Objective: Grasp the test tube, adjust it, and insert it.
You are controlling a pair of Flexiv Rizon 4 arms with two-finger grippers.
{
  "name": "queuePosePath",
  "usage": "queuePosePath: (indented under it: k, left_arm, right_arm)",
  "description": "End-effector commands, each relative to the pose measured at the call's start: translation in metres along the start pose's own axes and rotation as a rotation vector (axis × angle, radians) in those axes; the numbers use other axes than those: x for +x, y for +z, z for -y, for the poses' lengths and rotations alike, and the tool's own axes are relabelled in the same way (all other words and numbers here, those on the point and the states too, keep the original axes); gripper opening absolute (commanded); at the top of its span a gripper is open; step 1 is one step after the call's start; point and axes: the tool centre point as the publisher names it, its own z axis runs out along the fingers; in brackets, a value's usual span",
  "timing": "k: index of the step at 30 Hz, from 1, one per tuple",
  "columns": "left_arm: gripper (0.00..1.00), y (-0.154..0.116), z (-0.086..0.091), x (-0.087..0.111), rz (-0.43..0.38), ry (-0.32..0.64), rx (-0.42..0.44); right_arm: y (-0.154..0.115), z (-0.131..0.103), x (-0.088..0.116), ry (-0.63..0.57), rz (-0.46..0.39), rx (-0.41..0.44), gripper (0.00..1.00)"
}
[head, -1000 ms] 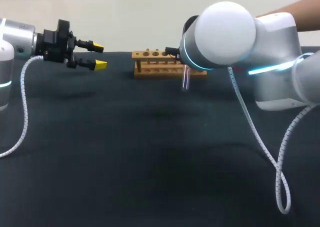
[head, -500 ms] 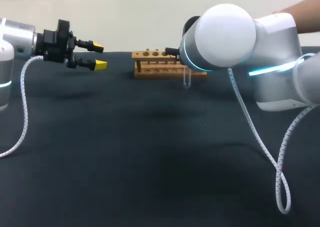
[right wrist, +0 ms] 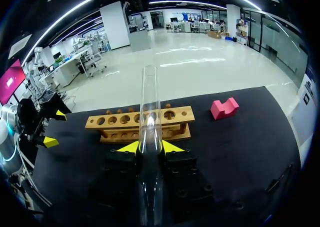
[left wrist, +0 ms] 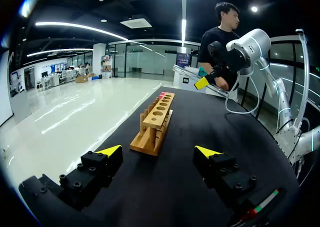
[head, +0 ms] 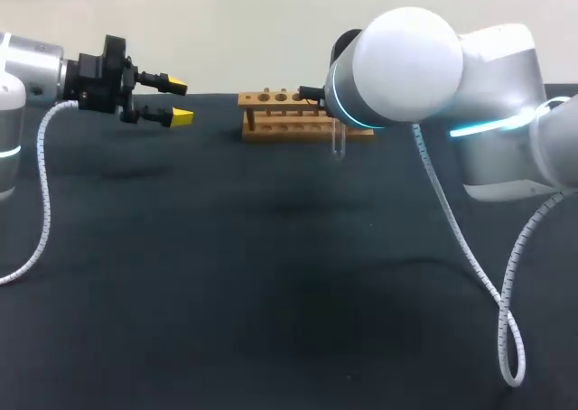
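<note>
A clear glass test tube stands between the yellow tips of my right gripper, which is shut on it. In the head view only the tube's rounded lower end shows, hanging below my right arm just in front of the wooden rack. The wooden rack lies ahead of the right gripper, its row of holes facing up. My left gripper hovers open to the left of the rack, holding nothing. From the left wrist, the left gripper points along the wooden rack.
A pink block lies on the dark table beyond the rack's right end. White cables trail from both arms over the table. Through the right wrist camera, the left gripper shows past the rack's left end.
The tube's lower end has stayed in place in front of the rack. The left arm has not moved.
</note>
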Motion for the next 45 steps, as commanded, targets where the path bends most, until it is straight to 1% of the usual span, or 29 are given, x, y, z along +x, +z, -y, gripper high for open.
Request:
queuePosePath:
  k: [1, 7, 9, 22, 29, 36, 45]
  left_arm:
    - [1.00, 0.000, 0.002, 0.001, 0.003, 0.003, -0.006]
    - [1.00, 0.000, 0.002, 0.001, 0.003, 0.003, -0.006]
    - [1.00, 0.000, 0.002, 0.001, 0.003, 0.003, -0.006]
    - [1.00, 0.000, 0.002, 0.001, 0.003, 0.003, -0.006]
    - [1.00, 0.000, 0.002, 0.001, 0.003, 0.003, -0.006]
    - [1.00, 0.000, 0.002, 0.001, 0.003, 0.003, -0.006]
    - [1.00, 0.000, 0.002, 0.001, 0.003, 0.003, -0.006]
  right_arm:
    - [0.001, 0.001, 0.001, -0.003, 0.007, 0.000, 0.00]
    - [0.012, 0.000, 0.002, -0.054, 0.004, 0.015, 0.00]
    - [0.018, -0.001, 0.002, -0.087, -0.002, 0.025, 0.00]
    - [0.052, -0.007, 0.005, -0.148, -0.025, 0.044, 0.00]
    - [0.065, -0.005, 0.008, -0.140, -0.041, 0.046, 0.00]
    - [0.076, 0.000, 0.015, -0.141, -0.075, 0.051, 0.00]
    - [0.085, 0.001, 0.020, -0.140, -0.104, 0.045, 0.00]
